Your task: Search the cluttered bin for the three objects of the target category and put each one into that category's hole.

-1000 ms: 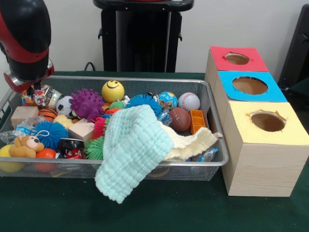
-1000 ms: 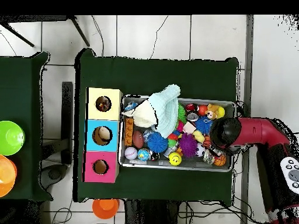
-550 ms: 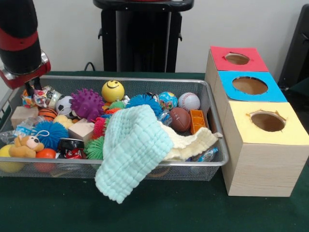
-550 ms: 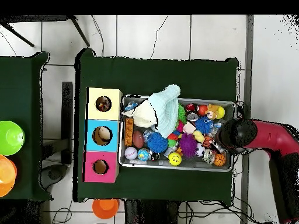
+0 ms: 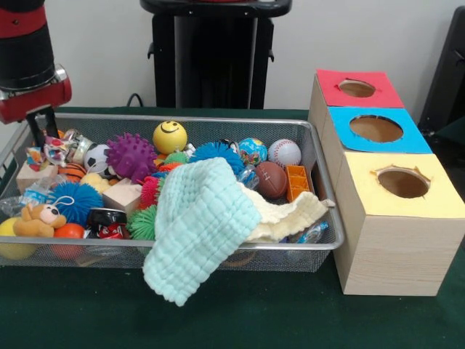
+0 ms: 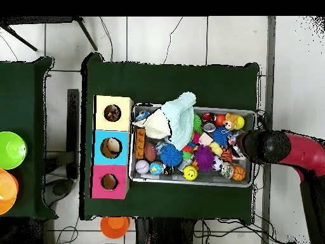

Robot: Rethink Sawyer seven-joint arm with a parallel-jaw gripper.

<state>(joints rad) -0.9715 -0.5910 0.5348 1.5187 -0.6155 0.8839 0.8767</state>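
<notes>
At the bin's (image 5: pixel 323 218) far left corner our gripper (image 5: pixel 40 138) pinches a crinkly candy wrapper (image 5: pixel 45 151) — light, slippery, best held by its twisted end.

The main table (image 5: pixel 240 320) is covered in dark green cloth. In the overhead view a second green-covered table (image 6: pixel 25 127) stands apart from it, beyond the left edge. At that second table's left edge sits a bright green bowl (image 6: pixel 11 150), with an orange bowl (image 6: pixel 5 190) just below it, cut off by the frame. An orange round container (image 6: pixel 115 225) sits on the floor just off the main table's lower edge. The floor (image 6: pixel 190 38) is pale tile with thin cables (image 6: pixel 172 35) lying across it. A black stand leg (image 6: pixel 86 32) crosses the top left corner. In the front view, a white wall (image 5: pixel 109 58) rises behind.
</notes>
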